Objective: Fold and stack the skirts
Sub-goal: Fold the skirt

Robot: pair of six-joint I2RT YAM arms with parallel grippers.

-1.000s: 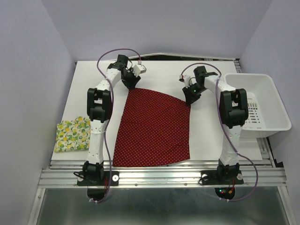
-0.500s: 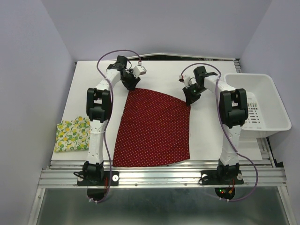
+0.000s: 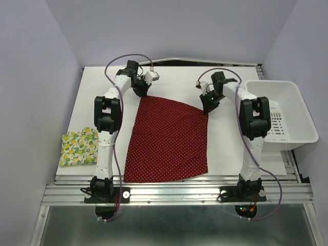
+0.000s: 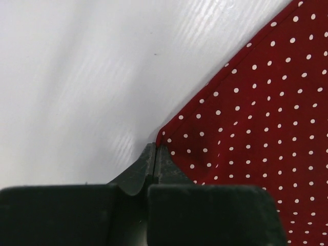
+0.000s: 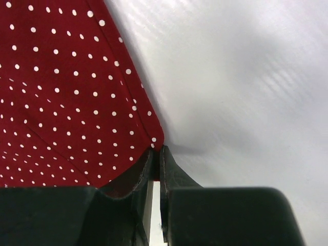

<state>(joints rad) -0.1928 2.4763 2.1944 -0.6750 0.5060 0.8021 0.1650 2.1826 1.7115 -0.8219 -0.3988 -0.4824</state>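
Note:
A dark red polka-dot skirt (image 3: 169, 138) lies spread flat in the middle of the white table (image 3: 230, 148). My left gripper (image 3: 142, 94) is at its far left corner, jaws shut on the edge of the red cloth (image 4: 246, 118), as the left wrist view (image 4: 155, 147) shows. At the far right corner, my right gripper (image 3: 207, 108) pinches the red fabric (image 5: 66, 102) between its nearly closed jaws (image 5: 157, 149). The lemon-print skirt (image 3: 79, 147) lies folded at the table's left edge, right beside the left arm.
A white plastic bin (image 3: 282, 115) stands at the right side of the table. A metal rail (image 3: 174, 193) with both arm bases runs along the near edge. Lilac walls close in the left, right and back.
Both grippers have closed on the red skirt's far corners; the left one shut fully in the last half second. The arms have barely shifted.

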